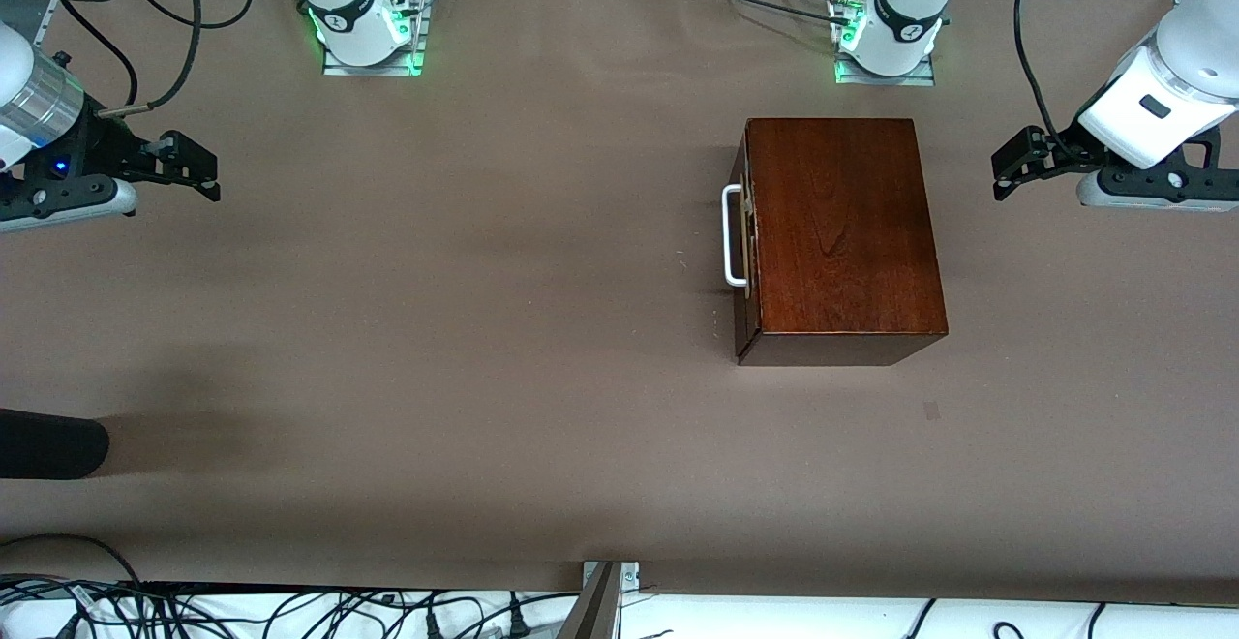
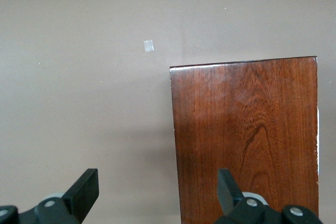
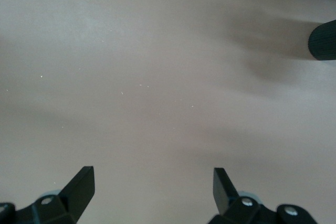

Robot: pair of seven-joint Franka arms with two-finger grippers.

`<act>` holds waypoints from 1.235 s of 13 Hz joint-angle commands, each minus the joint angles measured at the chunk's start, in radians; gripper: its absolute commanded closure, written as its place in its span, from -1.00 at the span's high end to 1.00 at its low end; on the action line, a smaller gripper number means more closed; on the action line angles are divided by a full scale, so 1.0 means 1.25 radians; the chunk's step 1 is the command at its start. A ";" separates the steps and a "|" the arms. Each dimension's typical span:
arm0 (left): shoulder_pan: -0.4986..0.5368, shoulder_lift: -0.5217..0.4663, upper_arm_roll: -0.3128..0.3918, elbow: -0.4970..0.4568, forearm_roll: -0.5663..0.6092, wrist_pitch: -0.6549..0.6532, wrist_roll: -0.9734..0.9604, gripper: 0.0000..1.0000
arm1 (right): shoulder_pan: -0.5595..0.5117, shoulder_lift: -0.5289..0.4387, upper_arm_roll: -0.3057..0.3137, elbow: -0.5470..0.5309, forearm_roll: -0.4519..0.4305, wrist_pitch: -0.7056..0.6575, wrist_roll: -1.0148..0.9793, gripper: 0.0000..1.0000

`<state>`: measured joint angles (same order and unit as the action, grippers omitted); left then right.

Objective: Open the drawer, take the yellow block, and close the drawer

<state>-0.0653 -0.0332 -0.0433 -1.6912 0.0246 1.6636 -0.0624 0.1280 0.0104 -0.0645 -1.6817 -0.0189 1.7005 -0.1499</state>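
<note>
A glossy dark mahogany box [image 1: 842,223] stands on the brown table toward the left arm's end. Its drawer [image 1: 742,232] is pushed in flush, and the white bar handle [image 1: 733,237] faces the right arm's end. The yellow block is hidden. My left gripper [image 1: 1007,167] hangs open over the table at the left arm's end, apart from the box [image 2: 247,140], with nothing between its fingers [image 2: 88,187]. My right gripper [image 1: 205,172] waits open over bare table at the right arm's end. Its wrist view shows only tabletop between its fingers [image 3: 84,182].
A black rounded object [image 1: 48,443] pokes in at the right arm's end, nearer to the front camera, also seen in the right wrist view [image 3: 323,40]. A small pale patch [image 1: 931,410] marks the table [image 1: 484,329] near the box. Cables lie along the front edge.
</note>
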 commanded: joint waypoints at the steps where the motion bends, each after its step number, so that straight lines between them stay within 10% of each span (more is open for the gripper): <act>1: -0.003 0.007 -0.003 0.023 0.018 -0.019 -0.002 1.00 | -0.008 0.005 0.004 0.016 0.013 -0.009 0.003 1.00; 16: -0.007 0.006 -0.007 0.021 0.017 -0.043 -0.005 1.00 | -0.008 0.005 0.004 0.016 0.013 -0.009 0.003 1.00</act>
<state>-0.0660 -0.0330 -0.0495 -1.6910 0.0246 1.6396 -0.0624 0.1280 0.0104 -0.0646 -1.6817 -0.0189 1.7005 -0.1499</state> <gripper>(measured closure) 0.000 0.000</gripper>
